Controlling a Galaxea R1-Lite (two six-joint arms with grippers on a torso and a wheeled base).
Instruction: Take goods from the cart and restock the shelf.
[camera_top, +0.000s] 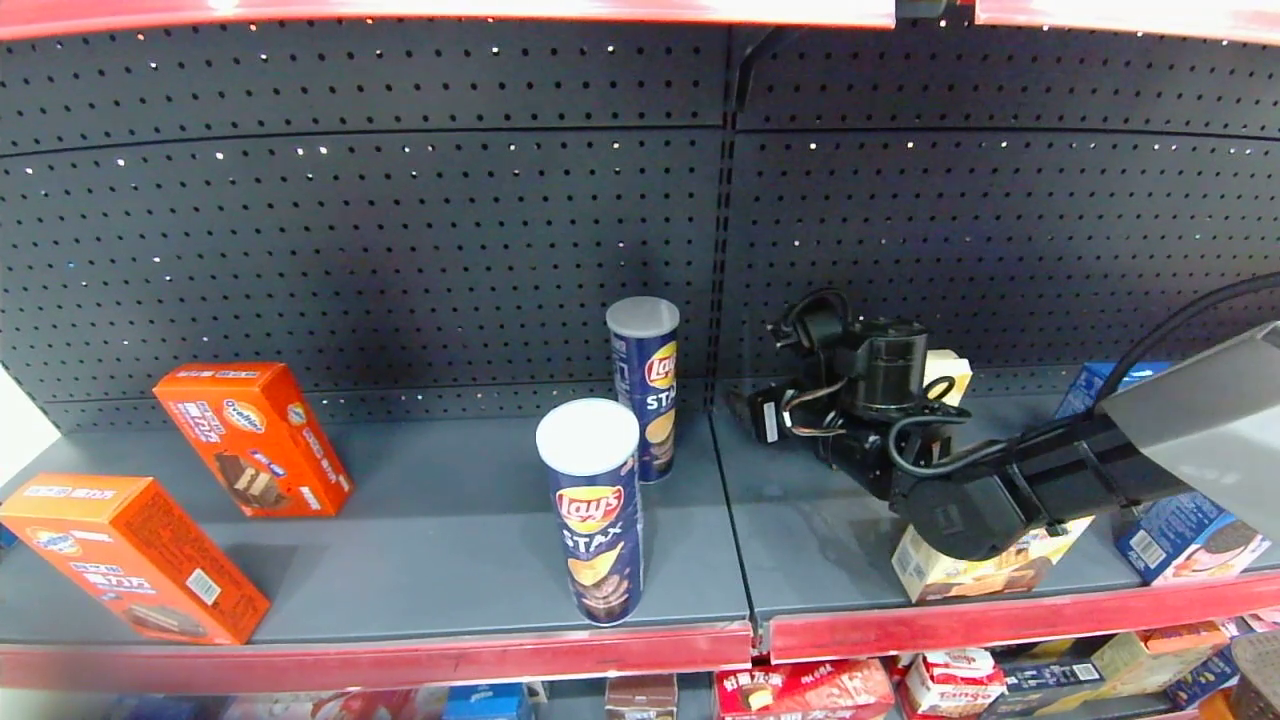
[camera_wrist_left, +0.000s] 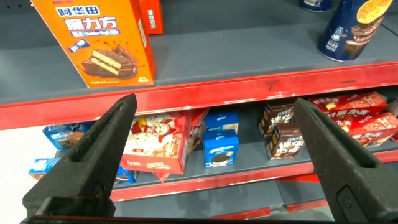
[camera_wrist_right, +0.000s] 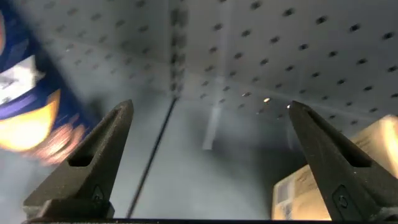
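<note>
On the upper shelf, head view: two chip cans stand left of the divider, orange boxes farther left; right claw far back, just right of the divider.
Left wrist view: left claw spread wide, empty, facing snack shelves.
Right wrist view: right claw spread wide, empty, between a blurred can and a cream box.
</note>
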